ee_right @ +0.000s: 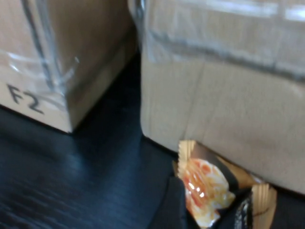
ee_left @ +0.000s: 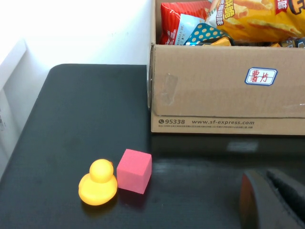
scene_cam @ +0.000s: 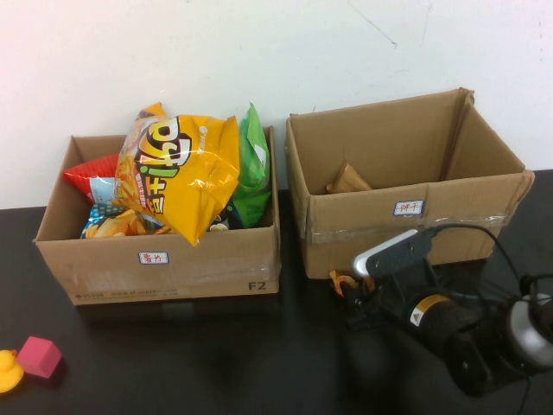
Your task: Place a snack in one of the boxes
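My right gripper (scene_cam: pixel 352 292) is low over the black table, just in front of the right cardboard box (scene_cam: pixel 415 229). It is open around a small orange-and-brown snack packet (scene_cam: pixel 341 281). In the right wrist view the packet (ee_right: pixel 205 188) sits between the jaws of the right gripper (ee_right: pixel 209 212), close to the box's front wall (ee_right: pixel 224 109). The left cardboard box (scene_cam: pixel 164 259) is heaped with chip bags, a big yellow one (scene_cam: pixel 177 169) on top. A small brown packet (scene_cam: pixel 349 179) lies inside the right box. My left gripper (ee_left: pixel 268 180) shows only in the left wrist view, shut and empty, near the left box (ee_left: pixel 224 100).
A yellow rubber duck (scene_cam: pixel 9 372) and a pink cube (scene_cam: pixel 39 356) sit at the table's front left; both also show in the left wrist view, the duck (ee_left: pixel 97 183) beside the cube (ee_left: pixel 134 171). A narrow gap (scene_cam: pixel 283 242) separates the boxes. A white wall stands behind.
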You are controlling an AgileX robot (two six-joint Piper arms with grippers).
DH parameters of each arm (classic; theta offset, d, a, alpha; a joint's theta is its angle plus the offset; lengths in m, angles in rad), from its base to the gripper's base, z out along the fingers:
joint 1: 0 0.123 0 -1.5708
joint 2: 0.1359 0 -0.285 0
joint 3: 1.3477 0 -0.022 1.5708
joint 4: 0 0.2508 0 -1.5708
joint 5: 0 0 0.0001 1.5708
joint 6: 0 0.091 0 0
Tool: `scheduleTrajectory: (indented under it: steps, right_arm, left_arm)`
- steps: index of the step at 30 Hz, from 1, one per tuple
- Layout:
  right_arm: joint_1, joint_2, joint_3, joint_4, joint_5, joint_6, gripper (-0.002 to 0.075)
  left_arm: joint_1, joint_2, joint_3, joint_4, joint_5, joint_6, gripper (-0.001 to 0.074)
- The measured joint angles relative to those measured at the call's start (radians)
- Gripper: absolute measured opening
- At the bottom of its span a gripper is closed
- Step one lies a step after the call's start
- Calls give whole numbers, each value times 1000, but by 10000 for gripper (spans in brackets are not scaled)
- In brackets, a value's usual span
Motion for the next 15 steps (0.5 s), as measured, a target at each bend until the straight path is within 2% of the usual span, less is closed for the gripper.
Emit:
scheduleTrajectory:
  steps: [5, 15]
  right_arm:
    - [0, 72, -14, 38, -71, 0, 630]
    - [0, 196, -128, 35, -85, 4, 598]
  left_arm:
    - [0, 0, 0, 0, 0, 0, -3]
    - [0, 0, 0, 0, 0, 0, -3]
